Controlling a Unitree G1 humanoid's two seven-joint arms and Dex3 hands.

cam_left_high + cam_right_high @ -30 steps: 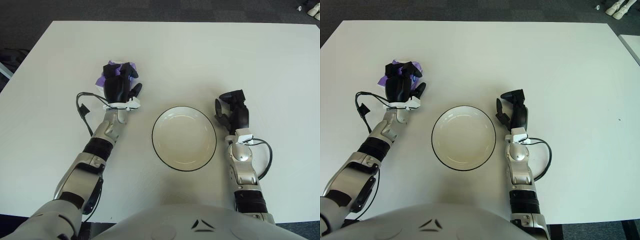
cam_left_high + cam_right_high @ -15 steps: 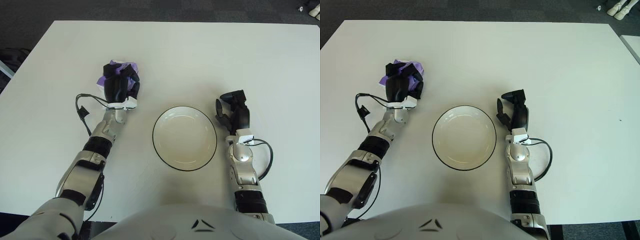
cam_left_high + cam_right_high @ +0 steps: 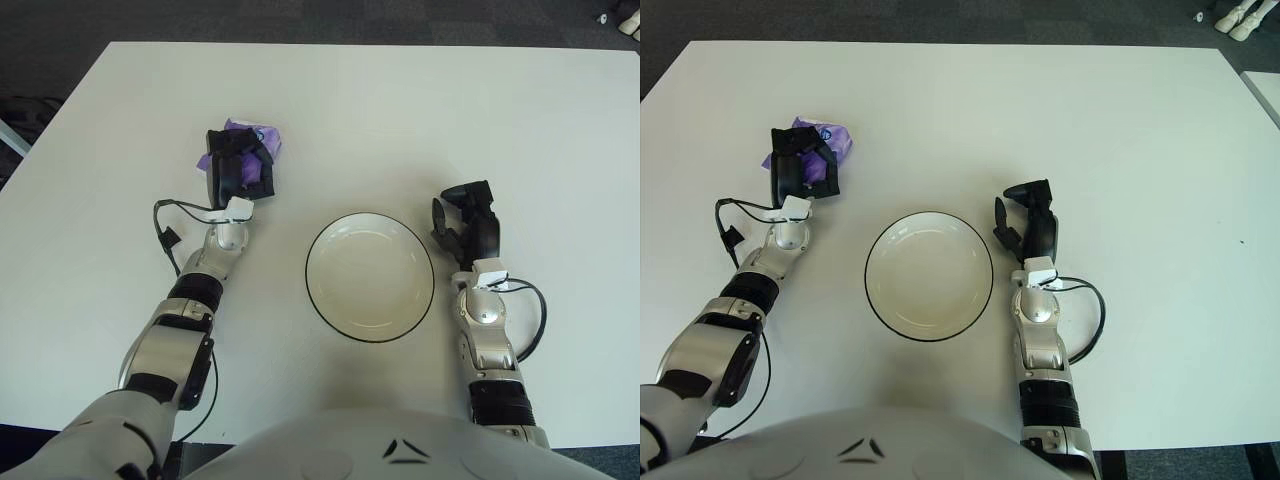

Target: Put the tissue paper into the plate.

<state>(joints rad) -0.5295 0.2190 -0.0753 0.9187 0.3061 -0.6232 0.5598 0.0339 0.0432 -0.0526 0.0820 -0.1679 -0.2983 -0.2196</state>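
Since 1 s ago the left hand [image 3: 240,170] has clenched onto the purple tissue paper [image 3: 252,140], grasp secured, so carrying it to the plate [image 3: 369,277] comes next; right hand [image 3: 468,222] idle, fingers loosely curled, beside plate's right rim.

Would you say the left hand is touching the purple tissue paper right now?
Touching. In the left eye view the left hand has its dark fingers curled over the purple tissue paper, with no gap between them.

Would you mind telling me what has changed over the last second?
The left hand closed its fingers on the purple tissue paper, where a second ago one finger was still splayed to the right. The plate and the right hand beside its right rim stayed put.
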